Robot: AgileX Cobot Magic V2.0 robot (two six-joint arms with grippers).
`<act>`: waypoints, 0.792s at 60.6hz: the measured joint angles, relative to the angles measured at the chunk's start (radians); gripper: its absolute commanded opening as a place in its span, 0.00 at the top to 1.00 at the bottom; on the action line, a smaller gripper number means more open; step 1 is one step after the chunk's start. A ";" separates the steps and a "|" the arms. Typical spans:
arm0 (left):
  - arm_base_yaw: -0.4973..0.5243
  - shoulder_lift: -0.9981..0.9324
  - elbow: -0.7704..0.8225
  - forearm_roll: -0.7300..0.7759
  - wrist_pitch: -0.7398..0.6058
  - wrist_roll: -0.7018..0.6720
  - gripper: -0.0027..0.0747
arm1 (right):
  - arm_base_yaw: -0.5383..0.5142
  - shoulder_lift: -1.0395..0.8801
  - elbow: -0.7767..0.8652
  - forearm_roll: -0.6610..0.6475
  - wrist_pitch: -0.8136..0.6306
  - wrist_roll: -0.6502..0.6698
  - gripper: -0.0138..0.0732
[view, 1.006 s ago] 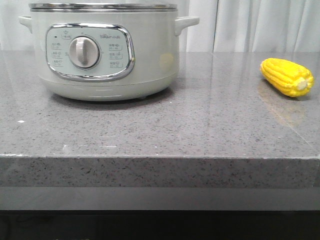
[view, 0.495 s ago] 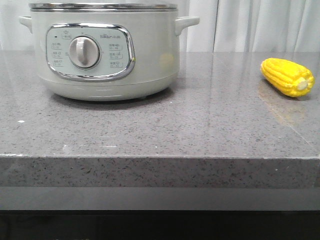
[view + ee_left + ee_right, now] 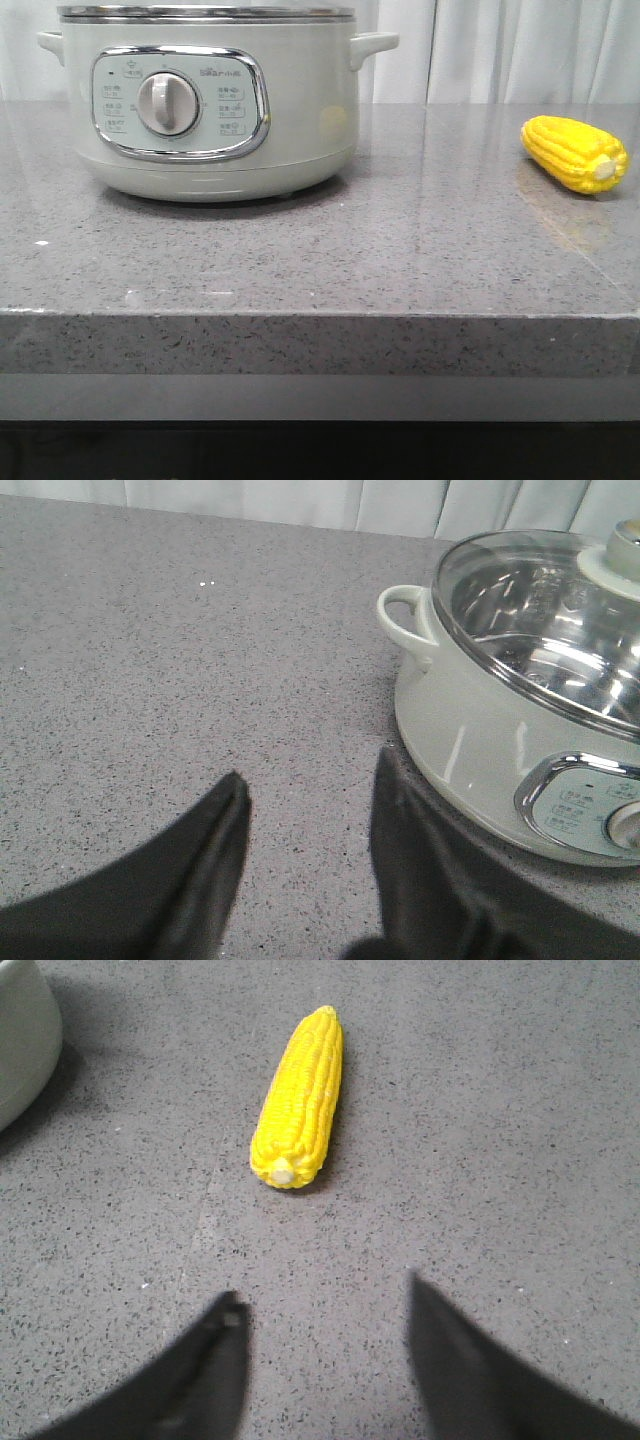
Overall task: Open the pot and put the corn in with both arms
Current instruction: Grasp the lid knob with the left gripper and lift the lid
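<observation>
The pale grey-green pot stands at the back left of the counter, its dial panel facing me. The left wrist view shows the pot with a glass lid resting on it and a pale knob on top. My left gripper hangs open over bare counter beside the pot, holding nothing. The yellow corn lies on the counter at the far right. My right gripper is open and empty, a short way back from the corn, whose stub end points toward it. Neither gripper shows in the front view.
The speckled grey stone counter ends in a front edge near the camera. White curtains hang behind it. A curve of the pot's wall sits at the edge of the right wrist view.
</observation>
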 measured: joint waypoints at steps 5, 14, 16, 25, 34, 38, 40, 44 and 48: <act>-0.005 0.019 0.000 0.000 -0.023 0.000 0.26 | 0.000 0.001 0.000 0.000 0.000 0.000 0.09; -0.086 0.062 0.000 0.000 -0.085 0.000 0.26 | 0.000 0.001 0.000 0.000 0.000 -0.002 0.09; -0.114 0.076 0.000 0.000 -0.109 0.000 0.26 | 0.000 0.001 0.000 0.000 0.000 -0.002 0.09; -0.228 0.147 -0.019 0.000 -0.205 0.000 0.26 | 0.000 0.001 0.000 0.000 0.000 -0.002 0.09; -0.322 0.257 -0.073 0.000 -0.307 0.000 0.26 | 0.000 0.001 0.000 0.000 0.000 -0.002 0.09; -0.354 0.311 -0.108 0.000 -0.348 0.000 0.26 | 0.000 0.001 0.000 0.000 0.000 -0.002 0.09; -0.367 0.342 -0.123 0.000 -0.366 0.000 0.26 | 0.000 0.001 0.000 0.000 0.000 -0.002 0.09; -0.392 0.399 -0.161 0.000 -0.395 0.000 0.26 | 0.000 0.001 0.000 0.000 0.000 -0.002 0.09; -0.408 0.458 -0.205 0.000 -0.408 0.000 0.26 | 0.000 0.001 0.000 0.000 0.000 -0.002 0.09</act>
